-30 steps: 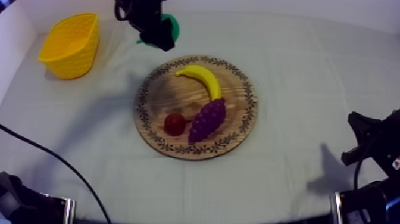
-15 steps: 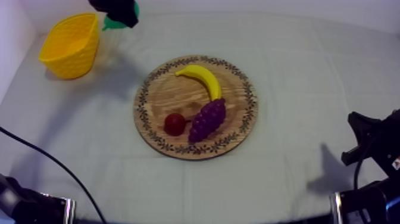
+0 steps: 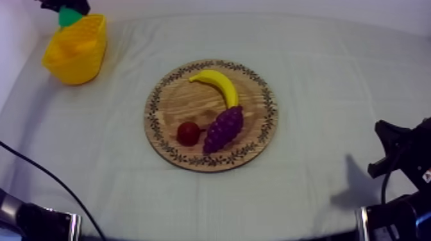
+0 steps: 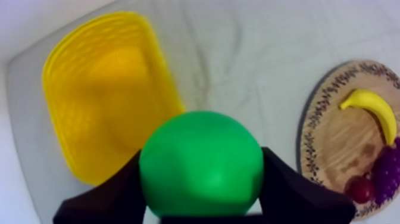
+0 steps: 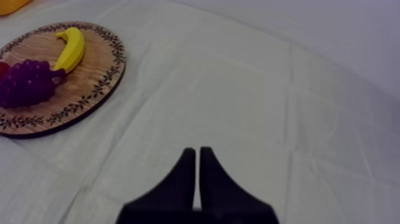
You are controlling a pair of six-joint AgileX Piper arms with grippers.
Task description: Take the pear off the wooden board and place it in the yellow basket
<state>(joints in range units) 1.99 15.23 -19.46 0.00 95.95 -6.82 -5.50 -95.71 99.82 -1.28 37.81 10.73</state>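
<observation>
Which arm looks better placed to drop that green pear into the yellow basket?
Left. Its tool grips the pear right beside the yellow basket; the right tool rests shut, empty, to the right of the wooden board.

My left gripper [image 4: 202, 199] clamps a smooth green toy pear [image 4: 201, 158] between black fingers. Just beyond sits a yellow woven basket [image 4: 89, 107].

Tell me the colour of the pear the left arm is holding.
Bright green; the pear shows best in the left wrist view, close to the yellow basket.
</observation>
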